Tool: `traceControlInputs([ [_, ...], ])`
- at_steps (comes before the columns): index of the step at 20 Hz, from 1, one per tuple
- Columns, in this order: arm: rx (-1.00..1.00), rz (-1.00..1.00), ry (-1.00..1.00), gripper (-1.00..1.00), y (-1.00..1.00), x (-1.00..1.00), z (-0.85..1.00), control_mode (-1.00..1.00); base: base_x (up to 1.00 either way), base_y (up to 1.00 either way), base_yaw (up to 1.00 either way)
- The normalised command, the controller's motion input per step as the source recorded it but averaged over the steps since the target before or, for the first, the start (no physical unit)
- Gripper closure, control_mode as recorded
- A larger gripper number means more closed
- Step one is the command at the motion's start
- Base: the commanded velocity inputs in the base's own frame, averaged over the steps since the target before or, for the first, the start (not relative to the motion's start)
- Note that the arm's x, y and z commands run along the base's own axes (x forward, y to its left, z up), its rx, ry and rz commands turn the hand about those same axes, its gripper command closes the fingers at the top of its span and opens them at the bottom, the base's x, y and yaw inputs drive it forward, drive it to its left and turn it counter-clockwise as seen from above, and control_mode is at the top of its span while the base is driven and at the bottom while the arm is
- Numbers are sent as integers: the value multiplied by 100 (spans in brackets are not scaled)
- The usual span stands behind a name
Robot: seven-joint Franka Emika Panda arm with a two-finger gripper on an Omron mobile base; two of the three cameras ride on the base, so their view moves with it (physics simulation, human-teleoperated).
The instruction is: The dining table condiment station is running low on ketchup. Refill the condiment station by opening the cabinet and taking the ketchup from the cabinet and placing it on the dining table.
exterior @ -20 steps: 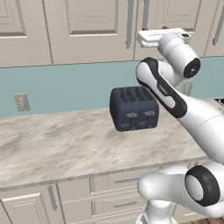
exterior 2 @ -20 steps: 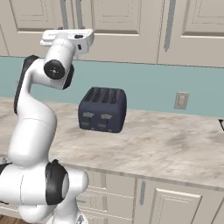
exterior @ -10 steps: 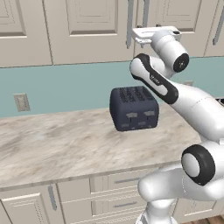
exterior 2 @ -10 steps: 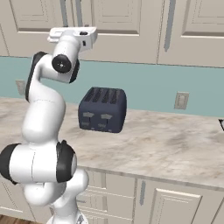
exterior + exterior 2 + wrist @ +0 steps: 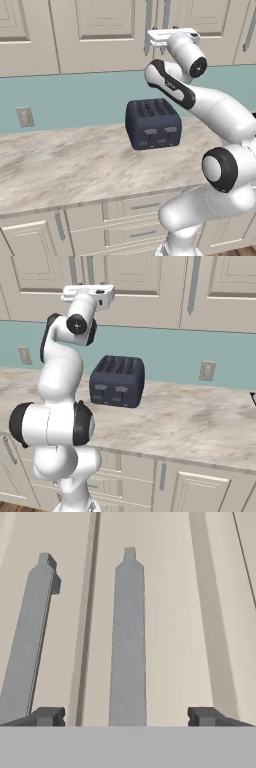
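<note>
Gripper (image 5: pixel 126 714) jaws apart, right bar handle (image 5: pixel 128 637) between; cabinet (image 5: pixel 100 35) doors closed, handle bottoms cut off.

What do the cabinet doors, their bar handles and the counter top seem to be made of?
cabinet: probably painted wood, matte cream, with raised panels.
bar handles: likely brushed metal, flat grey, dull sheen.
counter top: marble-look stone or laminate, beige with veins, slightly glossy.

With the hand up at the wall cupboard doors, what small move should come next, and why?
Probably a short advance so the open jaws straddle the right-hand bar handle, then close. In the hand view that handle stands between the two fingertips, with the neighbouring door's handle off to one side. The cabinet doors are shut, so no ketchup can be reached yet.
</note>
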Motion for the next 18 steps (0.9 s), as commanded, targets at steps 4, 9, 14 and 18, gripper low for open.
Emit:
traceControlInputs([
  [4, 0, 0, 1, -100, 0, 33, 0, -100, 0, 0, 0],
  [9, 0, 0, 0, 100, 0, 18, 0, -100, 0, 0, 0],
  [14, -4, -4, 17, 100, 17, 41, -1, -100, 0, 0, 0],
  [18, -16, -8, 21, 100, 52, 21, -12, -100, 0, 0, 0],
])
